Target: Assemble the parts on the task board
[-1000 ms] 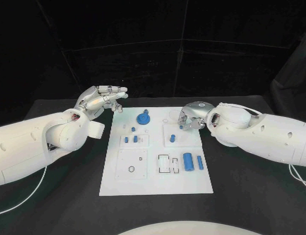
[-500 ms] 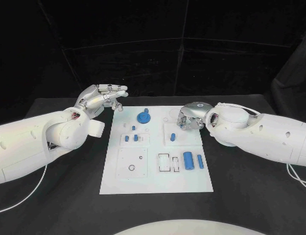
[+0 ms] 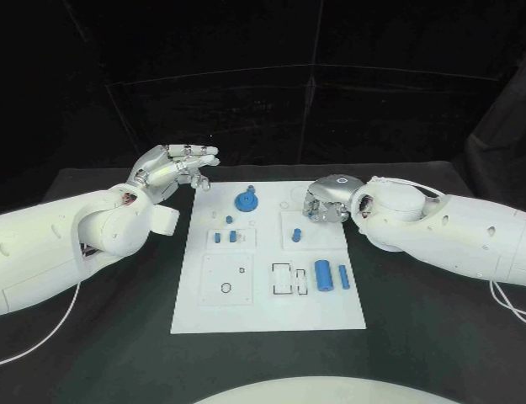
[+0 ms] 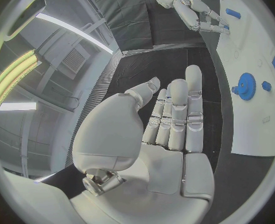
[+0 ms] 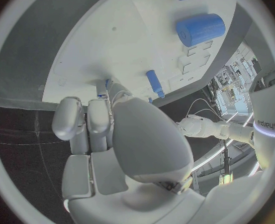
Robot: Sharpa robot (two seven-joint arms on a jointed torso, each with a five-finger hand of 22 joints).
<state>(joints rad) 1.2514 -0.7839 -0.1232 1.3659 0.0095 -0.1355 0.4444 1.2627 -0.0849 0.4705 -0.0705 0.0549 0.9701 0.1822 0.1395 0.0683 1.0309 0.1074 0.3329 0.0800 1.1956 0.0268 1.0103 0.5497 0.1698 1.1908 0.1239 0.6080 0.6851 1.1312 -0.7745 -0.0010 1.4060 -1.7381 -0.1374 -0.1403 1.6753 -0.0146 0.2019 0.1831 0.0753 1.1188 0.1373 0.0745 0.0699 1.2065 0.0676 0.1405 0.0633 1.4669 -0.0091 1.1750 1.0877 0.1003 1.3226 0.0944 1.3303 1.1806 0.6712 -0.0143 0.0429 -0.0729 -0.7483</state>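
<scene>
Little has moved over the last second: the right hand point(image 3: 323, 200) has crept slightly toward the board's point(image 3: 251, 311) middle, and the left hand point(image 3: 175, 167) has held its place off the far left corner.

Right hand state: fingers curled down over the far right part of the board, fingertips close to its surface. The right wrist view shows a sliver of blue at the fingertips point(image 5: 112, 92); whether a part is pinched there cannot be told.

Left hand state: raised above the table, fingers extended and close together, holding nothing.

Parts on the board:
- Gear point(image 3: 247, 202): between the two hands, nearer the left.
- Small peg point(image 3: 297, 236): standing just nearside of the right fingers.
- Large cylinder point(image 3: 323, 275) and slim pin point(image 3: 342, 278): lying side by side, well nearside of the right fingers, long axes running near to far.

Judgement: the right hand is better placed for all of these parts except the gear.
</scene>
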